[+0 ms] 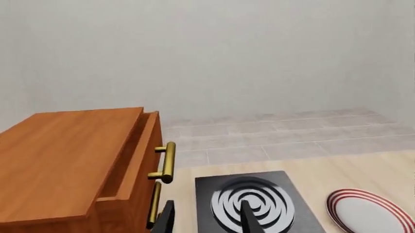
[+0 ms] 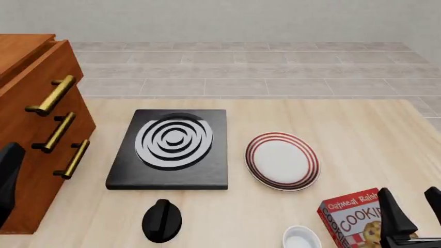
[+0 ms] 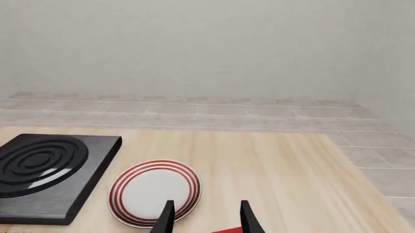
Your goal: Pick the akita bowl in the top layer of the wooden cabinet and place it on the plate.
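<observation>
Your right tool [image 2: 413, 217] hangs with fingers apart over the cookie box [image 2: 352, 217]; the plate [image 2: 282, 160] lies ahead-left. Left tool [image 1: 204, 218], also spread, faces the top layer [image 1: 139, 145], slightly open.

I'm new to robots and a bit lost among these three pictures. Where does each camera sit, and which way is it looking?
Front view: fixed above and behind the arms, looking down on the table, stove and plate; the right gripper shows at the bottom corner.
Left wrist view: rides the left arm, facing the cabinet and stove; left gripper at the bottom edge.
Right wrist view: rides the right arm, facing the plate; right gripper open.
All three share the stove and plate.
</observation>
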{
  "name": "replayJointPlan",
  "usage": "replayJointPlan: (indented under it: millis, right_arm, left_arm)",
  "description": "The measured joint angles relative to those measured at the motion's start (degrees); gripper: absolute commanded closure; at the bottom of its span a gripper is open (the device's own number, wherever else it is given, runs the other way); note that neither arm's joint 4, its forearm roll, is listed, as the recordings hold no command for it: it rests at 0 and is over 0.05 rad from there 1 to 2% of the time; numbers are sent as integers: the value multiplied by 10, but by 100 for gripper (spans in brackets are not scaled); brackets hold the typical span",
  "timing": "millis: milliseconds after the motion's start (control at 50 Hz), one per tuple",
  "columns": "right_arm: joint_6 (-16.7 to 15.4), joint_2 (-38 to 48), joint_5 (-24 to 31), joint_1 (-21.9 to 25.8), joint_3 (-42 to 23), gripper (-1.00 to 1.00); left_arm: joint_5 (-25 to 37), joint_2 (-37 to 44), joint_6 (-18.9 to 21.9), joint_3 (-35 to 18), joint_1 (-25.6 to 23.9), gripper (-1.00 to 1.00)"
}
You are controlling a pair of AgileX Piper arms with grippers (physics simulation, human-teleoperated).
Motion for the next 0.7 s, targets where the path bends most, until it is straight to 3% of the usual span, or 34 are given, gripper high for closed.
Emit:
replayJointPlan:
  millis: [700]
  right_arm:
    - [-3, 8, -9, 1, 0, -100]
  left_arm:
    - [92, 122, 44, -173, -2, -100]
